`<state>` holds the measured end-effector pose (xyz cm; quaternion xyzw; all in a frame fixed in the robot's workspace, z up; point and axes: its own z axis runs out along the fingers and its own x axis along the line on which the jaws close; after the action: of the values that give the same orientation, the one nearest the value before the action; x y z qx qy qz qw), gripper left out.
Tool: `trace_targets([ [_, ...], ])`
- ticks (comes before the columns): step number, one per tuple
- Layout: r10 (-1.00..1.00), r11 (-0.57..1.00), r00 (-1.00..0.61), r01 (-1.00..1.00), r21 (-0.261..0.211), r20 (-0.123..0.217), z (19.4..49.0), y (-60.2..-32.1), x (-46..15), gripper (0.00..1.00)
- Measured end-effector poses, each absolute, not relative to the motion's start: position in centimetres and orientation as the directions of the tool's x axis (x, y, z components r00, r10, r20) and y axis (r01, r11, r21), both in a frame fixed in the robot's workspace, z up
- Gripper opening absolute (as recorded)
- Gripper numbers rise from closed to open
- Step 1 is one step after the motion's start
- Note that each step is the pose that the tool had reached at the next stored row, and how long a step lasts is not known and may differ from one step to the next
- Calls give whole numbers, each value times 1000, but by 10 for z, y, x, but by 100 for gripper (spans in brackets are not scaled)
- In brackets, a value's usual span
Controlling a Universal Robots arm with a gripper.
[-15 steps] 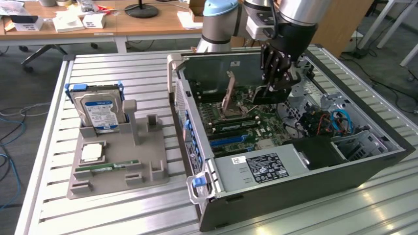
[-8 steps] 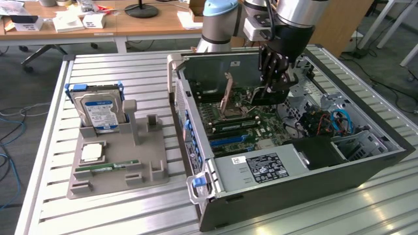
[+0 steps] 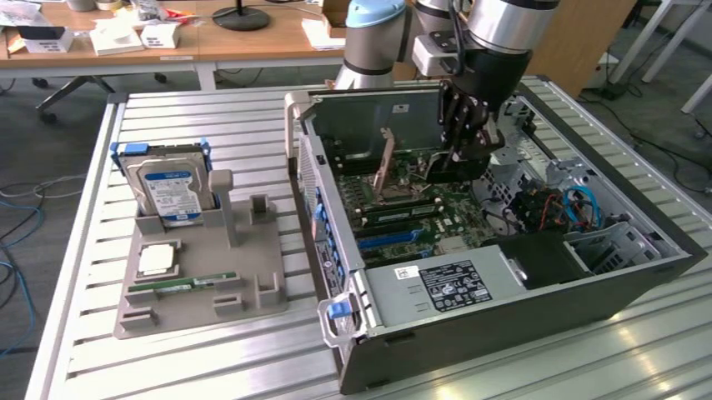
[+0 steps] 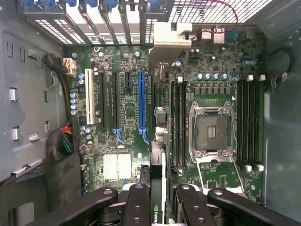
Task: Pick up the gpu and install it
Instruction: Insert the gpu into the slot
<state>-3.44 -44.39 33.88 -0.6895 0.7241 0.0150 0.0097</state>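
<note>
one gripper [image 4: 160, 192] clamps the gpu [image 4: 158, 157], green logo showing.

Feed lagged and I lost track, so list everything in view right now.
table: one, silvery slats, under everything
computer case: one, dark grey, open, on the table
motherboard: one, green, inside the case
gpu: one, dark with silvery bracket, edge-on above the motherboard
holder: one, grey, exterior view's left of the case
hard drive: one, silver, blue-white label, upright in the holder
memory stick: one, green, flat on the holder
pincer: one, black, shut on the gpu
</note>
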Motion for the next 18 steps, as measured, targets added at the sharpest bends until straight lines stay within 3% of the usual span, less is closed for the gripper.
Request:
trace_targets([
  [18,-998,49,-49,-999,8,-35,335,-455,-36,26],
])
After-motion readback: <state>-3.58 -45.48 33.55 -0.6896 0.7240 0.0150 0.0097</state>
